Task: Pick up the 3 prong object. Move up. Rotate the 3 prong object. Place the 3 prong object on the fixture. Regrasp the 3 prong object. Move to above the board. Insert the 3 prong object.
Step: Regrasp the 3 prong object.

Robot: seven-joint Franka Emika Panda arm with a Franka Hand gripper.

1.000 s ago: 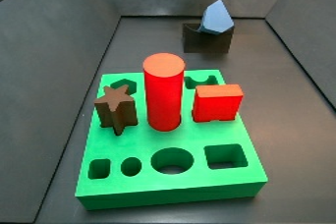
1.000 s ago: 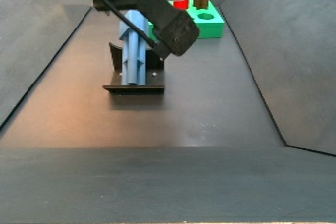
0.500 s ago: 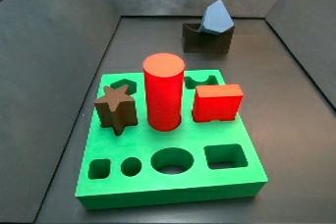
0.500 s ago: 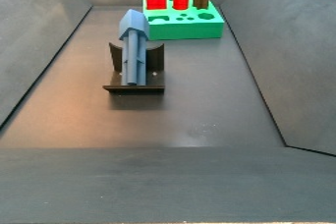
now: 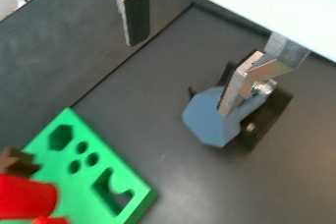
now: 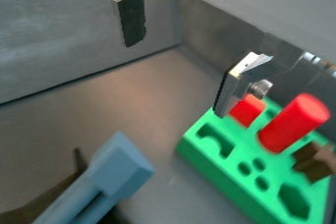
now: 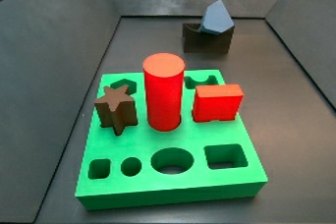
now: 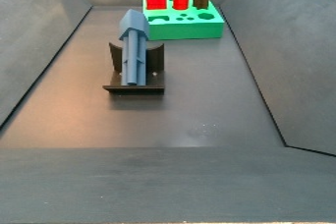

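The slate-blue 3 prong object (image 7: 217, 14) (image 8: 134, 39) stands leaning in the notch of the dark fixture (image 7: 207, 40) (image 8: 134, 86) on the floor behind the green board (image 7: 171, 186) (image 8: 184, 31). My gripper (image 5: 187, 49) (image 6: 183, 51) shows only in both wrist views. It hangs open high above the floor, with nothing between its fingers (image 5: 133, 14). Below it lie the 3 prong object (image 5: 207, 120) (image 6: 102, 181) on the fixture (image 5: 262, 125) and the board (image 5: 53, 130) (image 6: 217, 154). Neither side view shows the gripper.
A tall red cylinder (image 7: 163, 90), a red cube (image 7: 218, 102) and a brown star block (image 7: 116, 107) stand in the board. Other holes in the board, round and square, are open. Dark sloping walls (image 7: 79, 61) enclose the floor.
One second ago the gripper was just above the 3 prong object on the fixture. It has risen out of both side views. The object stays on the fixture.
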